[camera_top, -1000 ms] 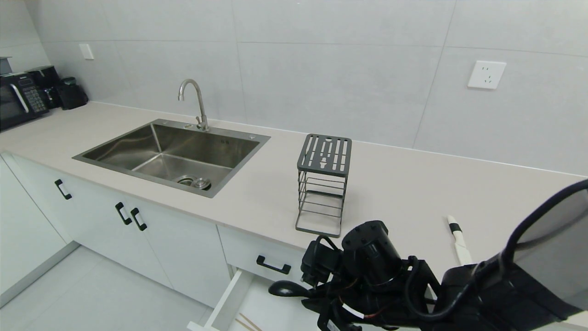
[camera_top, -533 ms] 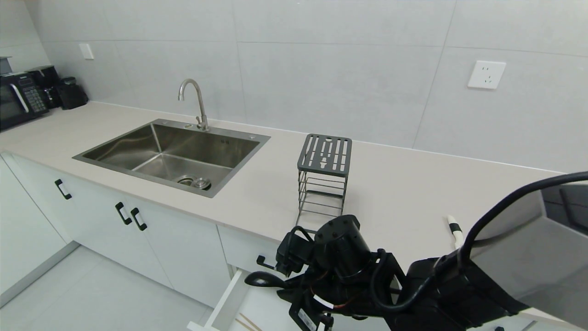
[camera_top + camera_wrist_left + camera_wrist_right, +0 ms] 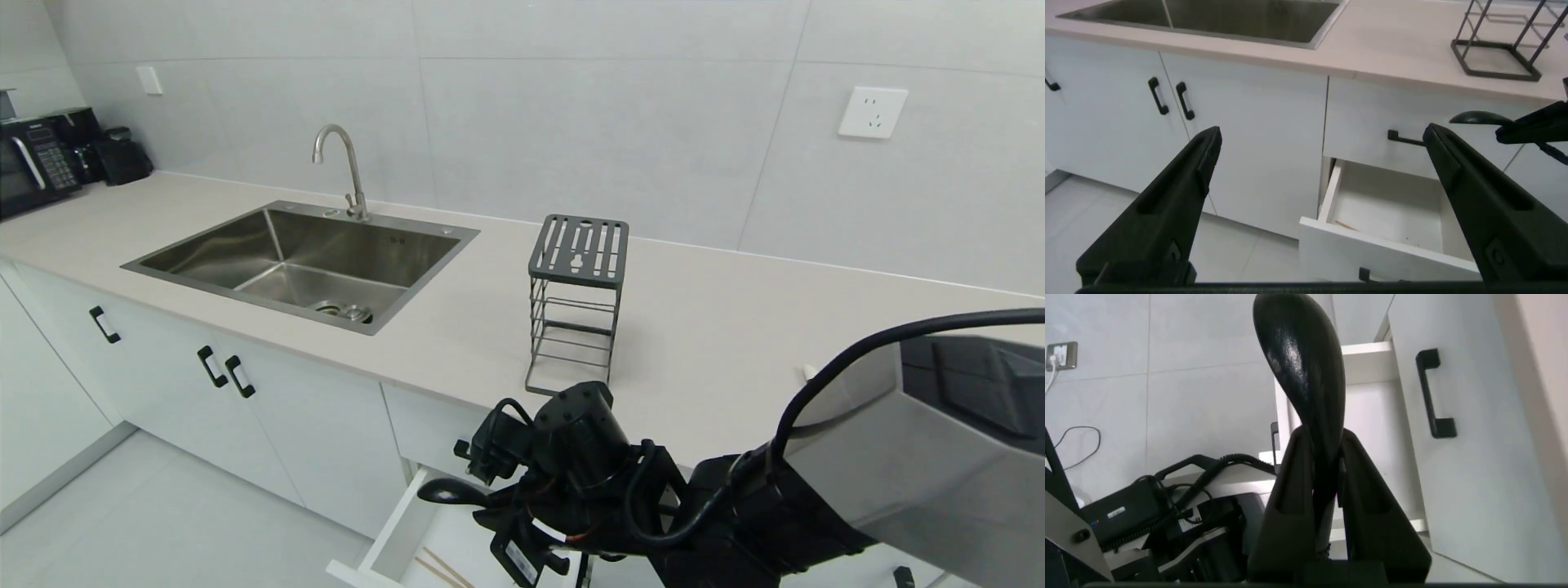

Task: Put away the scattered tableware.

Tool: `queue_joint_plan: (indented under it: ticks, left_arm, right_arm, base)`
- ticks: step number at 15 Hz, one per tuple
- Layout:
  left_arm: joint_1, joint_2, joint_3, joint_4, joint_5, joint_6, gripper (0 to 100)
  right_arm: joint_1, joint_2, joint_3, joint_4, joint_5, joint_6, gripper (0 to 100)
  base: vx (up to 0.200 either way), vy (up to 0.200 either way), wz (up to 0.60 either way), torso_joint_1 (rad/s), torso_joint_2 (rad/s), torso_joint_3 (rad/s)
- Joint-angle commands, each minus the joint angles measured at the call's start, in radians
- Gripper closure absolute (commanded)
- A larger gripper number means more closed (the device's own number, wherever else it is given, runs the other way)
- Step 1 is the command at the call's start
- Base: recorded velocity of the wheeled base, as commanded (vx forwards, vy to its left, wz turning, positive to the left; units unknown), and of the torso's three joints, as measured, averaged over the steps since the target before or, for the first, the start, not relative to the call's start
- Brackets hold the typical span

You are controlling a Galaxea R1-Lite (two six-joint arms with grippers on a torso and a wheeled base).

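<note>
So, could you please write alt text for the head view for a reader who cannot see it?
The right arm's tool holds a black spoon near an open white drawer below the countertop. A dark wire rack stands on that countertop, with a steel sink and tap to its left.

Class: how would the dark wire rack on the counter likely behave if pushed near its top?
The wire rack stands taller than its base is wide, so a high push would probably tip it. Being mostly open wire, it is likely light for its size. On the smooth countertop, a low push might slide it.
</note>
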Motion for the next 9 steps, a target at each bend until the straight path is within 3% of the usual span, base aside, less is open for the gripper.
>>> queue_joint_plan:
  ticks: [1,9]
  left_arm:
    - [0.000,0.001,0.000,-0.001,0.000,0.000,0]
    - [0.002,0.001,0.000,-0.001,0.000,0.000,0]
  right_arm:
    - [0.001,0.009,-0.010,0.006,0.001,-0.002,100]
    - [0.001,0.013,-0.017,0.008,0.001,-0.002,100]
  base:
    - [0.000,0.000,0.00,-0.261,0.54,0.295]
    - [0.000,0.000,0.00,-0.243,0.53,0.284]
